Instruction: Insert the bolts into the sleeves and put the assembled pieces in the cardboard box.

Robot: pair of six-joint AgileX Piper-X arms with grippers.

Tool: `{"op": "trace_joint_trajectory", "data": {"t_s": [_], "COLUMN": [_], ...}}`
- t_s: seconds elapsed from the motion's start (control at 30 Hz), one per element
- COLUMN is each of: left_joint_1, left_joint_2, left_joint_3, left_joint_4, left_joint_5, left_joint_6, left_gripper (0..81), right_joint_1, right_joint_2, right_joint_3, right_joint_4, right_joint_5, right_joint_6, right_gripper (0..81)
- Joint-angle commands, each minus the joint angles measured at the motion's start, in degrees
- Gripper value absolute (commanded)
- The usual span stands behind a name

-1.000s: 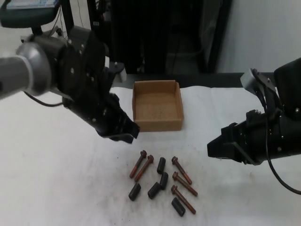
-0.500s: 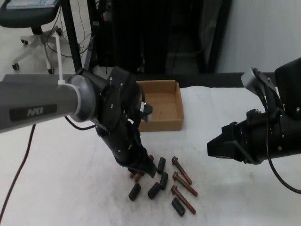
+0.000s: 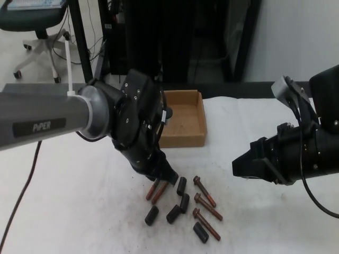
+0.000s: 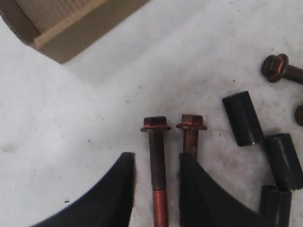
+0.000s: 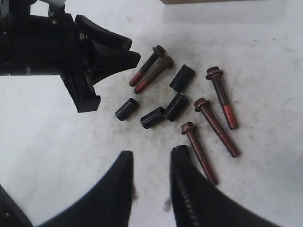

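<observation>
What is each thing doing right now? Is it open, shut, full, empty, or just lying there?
Brown cardboard box: open on top, nothing seen inside.
Five rusty-brown metal bolts: lying loose on the white cloth, none in a sleeve.
Five short black sleeves: lying loose, no bolt in any.
Left claw: open, above the paired bolts, not gripping.
Right claw: open, holding nothing.

Left gripper (image 4: 157, 161): being swung across and lowered from beside the cardboard box (image 3: 183, 140) onto the paired bolts (image 3: 159, 189); open fingers (image 4: 199, 198) being placed either side of one bolt (image 4: 155, 142).
</observation>
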State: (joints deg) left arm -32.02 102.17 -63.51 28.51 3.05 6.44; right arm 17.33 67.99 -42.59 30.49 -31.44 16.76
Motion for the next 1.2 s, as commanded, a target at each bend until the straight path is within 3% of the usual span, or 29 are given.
{"op": "trace_joint_trajectory", "data": {"t_s": [0.0,1.17], "left_joint_1": [-0.24,-0.24], "left_joint_2": [0.4,10.46], "left_joint_3": [-0.72,-5.7], "left_joint_4": [-1.5,4.27], "left_joint_5": [-0.54,-0.83], "left_joint_6": [-0.41,2.13], "left_gripper": [29.7,29.7], "right_joint_1": [-0.17,-0.17], "right_joint_2": [-0.09,-0.09], "right_joint_3": [-0.6,-0.6], "right_joint_4": [-0.33,-0.33], "right_joint_5": [-0.59,-0.59], "right_joint_6": [0.01,0.01], "right_gripper": [26.4,26.4]}}
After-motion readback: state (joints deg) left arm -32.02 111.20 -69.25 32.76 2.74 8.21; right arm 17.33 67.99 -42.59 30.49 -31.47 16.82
